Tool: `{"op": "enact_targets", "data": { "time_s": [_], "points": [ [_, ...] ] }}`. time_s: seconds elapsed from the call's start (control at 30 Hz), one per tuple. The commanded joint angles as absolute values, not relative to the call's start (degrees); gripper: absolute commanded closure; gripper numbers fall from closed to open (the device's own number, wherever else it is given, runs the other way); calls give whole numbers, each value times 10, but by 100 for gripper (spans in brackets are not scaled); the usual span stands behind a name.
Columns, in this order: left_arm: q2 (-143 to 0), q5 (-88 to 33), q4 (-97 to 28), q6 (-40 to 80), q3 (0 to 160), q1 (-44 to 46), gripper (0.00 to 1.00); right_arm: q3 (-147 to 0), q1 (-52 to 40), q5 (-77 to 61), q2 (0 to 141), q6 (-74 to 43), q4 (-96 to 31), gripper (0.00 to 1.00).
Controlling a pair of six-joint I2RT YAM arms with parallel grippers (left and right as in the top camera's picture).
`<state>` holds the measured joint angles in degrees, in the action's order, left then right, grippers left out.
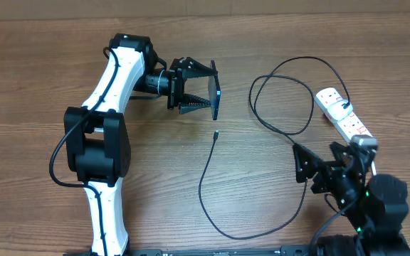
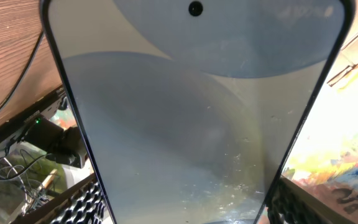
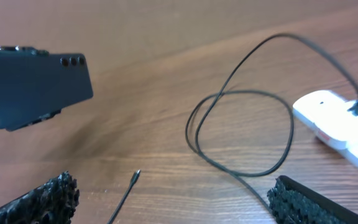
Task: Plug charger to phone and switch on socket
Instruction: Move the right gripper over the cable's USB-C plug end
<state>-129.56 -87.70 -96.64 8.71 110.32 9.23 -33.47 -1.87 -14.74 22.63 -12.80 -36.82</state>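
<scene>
My left gripper is part open, grips the phone by its sides and holds it on edge above the table at the back middle. In the left wrist view the phone fills the frame between the two fingers. The charger is a thin black cable. Its connector tip lies free on the table just below the phone, and its plug sits in the white socket strip at the right. My right gripper is open and empty, near the strip. The right wrist view shows the phone, the tip, the strip and the open fingers.
The cable makes a loop left of the strip and a long curve toward the front edge. The strip's thick white cord runs down past my right arm. The table is brown wood.
</scene>
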Motion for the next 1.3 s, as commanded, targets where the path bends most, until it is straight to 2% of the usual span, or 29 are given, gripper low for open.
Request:
{"op": "enact_targets", "data": {
  "time_s": [0.0, 0.2, 0.33, 0.43, 0.53, 0.73, 1.07, 1.27],
  "points": [
    [-1298, -907, -969, 72, 1119, 89, 27, -349, -18, -252, 256, -121, -379, 0],
    [-1298, -907, -969, 72, 1119, 89, 28, -354, -18, -289, 278, -144, -357, 0],
    [-1298, -907, -969, 73, 1119, 89, 28, -405, -18, -177, 296, -171, -460, 0],
    [-1298, -907, -969, 73, 1119, 89, 28, -502, -14, -22, 360, -286, -603, 0],
    [-1298, -907, -969, 73, 1119, 89, 28, -548, -14, -36, 399, -283, -611, 0],
    [-1298, -907, -969, 73, 1119, 89, 28, -557, -14, -171, 434, -283, -589, 1],
    [-1298, -907, -969, 73, 1119, 88, 28, -557, -14, -178, 475, -250, -604, 2],
    [-1298, -907, -969, 91, 1119, 88, 28, -557, -27, -187, 500, -199, -628, 0]
  ]
}}
